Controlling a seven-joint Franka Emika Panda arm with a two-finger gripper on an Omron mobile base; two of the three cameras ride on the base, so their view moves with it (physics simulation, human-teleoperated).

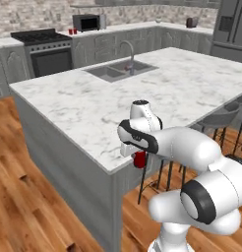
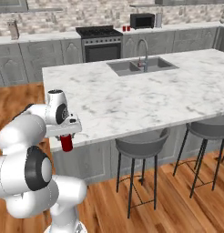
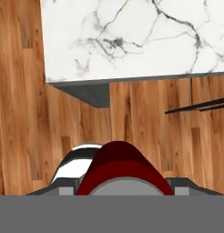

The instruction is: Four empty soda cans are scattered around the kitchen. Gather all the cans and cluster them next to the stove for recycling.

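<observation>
**Red can clamped in the gripper off the island's corner**

The small dark red soda can with a silvery top (image 2: 66, 143) is hanging upright below the arm's hand, beside the near corner of the island and over the wooden floor. In the left base view the white wrist is covering its upper part, so just a red stub is showing. In the hand view the can is filling the lower middle, with its silvery top cut off by the bottom edge and the finger tips showing on either side of it. The two-finger gripper (image 2: 66, 137) is closing on this can, jaws pressed against its sides.

Two more small red cans (image 1: 72, 31) are standing far off on the back counter, between the wide gas stove with black grates and dark oven door (image 1: 42, 49) and the black microwave (image 1: 86, 22); they are too small to make out beyond colour. That is making three cans countable.

The white marble island top (image 2: 132, 100) is carrying one grey double sink (image 2: 141, 67) with one curved tap. Two grey round bar stools (image 2: 141, 144) are tucked under its near edge in the right base view, the far one cut off by the frame. A grey refrigerator (image 1: 231, 27) is partly cropped at the corner.
</observation>
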